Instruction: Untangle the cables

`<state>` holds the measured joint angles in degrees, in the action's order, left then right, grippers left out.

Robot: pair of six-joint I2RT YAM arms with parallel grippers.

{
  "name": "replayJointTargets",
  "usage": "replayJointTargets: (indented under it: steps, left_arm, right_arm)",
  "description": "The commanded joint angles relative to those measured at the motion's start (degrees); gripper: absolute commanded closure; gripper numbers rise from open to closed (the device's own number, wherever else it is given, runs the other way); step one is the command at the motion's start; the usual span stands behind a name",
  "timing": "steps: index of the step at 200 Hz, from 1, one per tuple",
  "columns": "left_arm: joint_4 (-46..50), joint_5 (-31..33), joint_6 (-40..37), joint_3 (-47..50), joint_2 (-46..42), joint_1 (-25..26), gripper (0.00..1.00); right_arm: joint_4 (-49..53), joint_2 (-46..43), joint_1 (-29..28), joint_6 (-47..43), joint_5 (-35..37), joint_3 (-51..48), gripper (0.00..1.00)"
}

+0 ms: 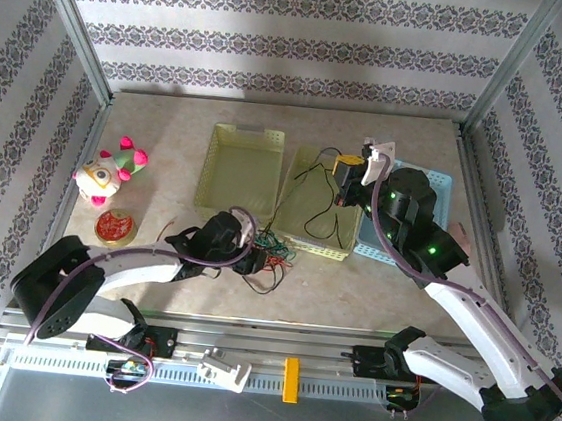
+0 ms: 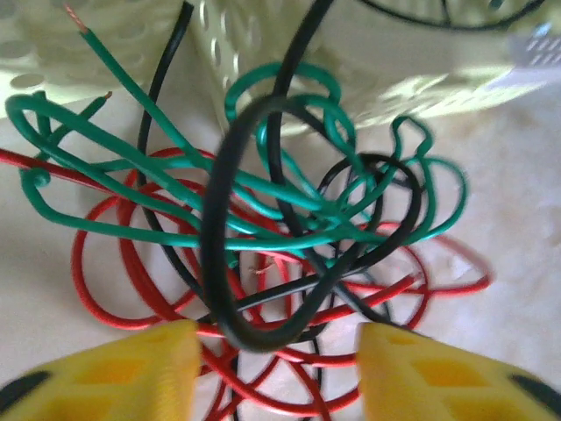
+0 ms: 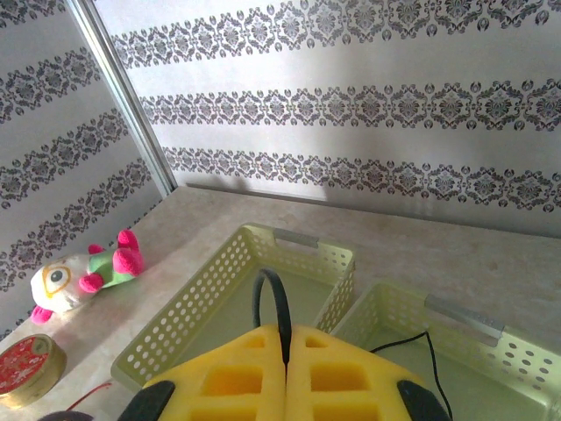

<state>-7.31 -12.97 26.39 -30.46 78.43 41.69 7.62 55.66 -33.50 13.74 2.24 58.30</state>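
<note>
Right gripper [image 3: 287,338] hangs above the pale yellow baskets [image 3: 188,311]. Your left gripper [image 2: 279,349] stands half open just over the red, green and black tangle [image 2: 289,219] on the table [image 1: 353,289] beside them, and that knot is not yet undone. Only one black cable [image 3: 270,298] is pinched tight in the right gripper, and you cannot tell whether it is clear of the knot.

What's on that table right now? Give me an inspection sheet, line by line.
Surface: beige table, bare patches look clean.
Job's things: tangle of red, green and black cables, knotted, beside a yellow basket; one black cable held up.
Clutter: second yellow basket, blue basket, plush toy, red tin.
Grippers: left gripper open at the tangle; right gripper shut on the black cable.
Cables: purple arm cable, no snag seen.
Surroundings: patterned walls, metal frame.
</note>
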Motion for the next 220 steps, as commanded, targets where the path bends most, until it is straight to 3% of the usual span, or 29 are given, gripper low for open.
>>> replayJointTargets:
  steps: [1,23,48,79,118,220]
  left_arm:
    - [1.33,5.11,-0.29,-1.12,0.59,1.20,0.68]
    - [-0.53,9.73,1.21,1.19,-0.70,1.20,0.89]
    - [0.80,14.18,2.88,2.59,-1.94,1.20,1.00]
    - [2.86,19.92,6.52,4.10,-3.38,1.20,1.00]
    - [3.83,22.68,7.87,5.21,-4.97,1.20,1.00]
    - [3.43,24.22,7.26,5.24,-7.73,1.20,1.00]
  right_arm:
    - [-0.10,-1.86,0.67,0.84,0.28,1.02,1.00]
    - [0.38,-2.63,0.97,0.55,1.72,1.76,1.00]
    - [0.47,-3.99,1.88,0.15,7.35,3.41,1.00]
    - [-1.45,-5.80,5.67,-0.64,10.80,5.95,1.00]
    - [-1.91,-5.68,10.22,-0.57,5.38,10.07,1.00]
    - [-2.69,4.52,13.28,-0.33,-2.17,15.55,1.00]
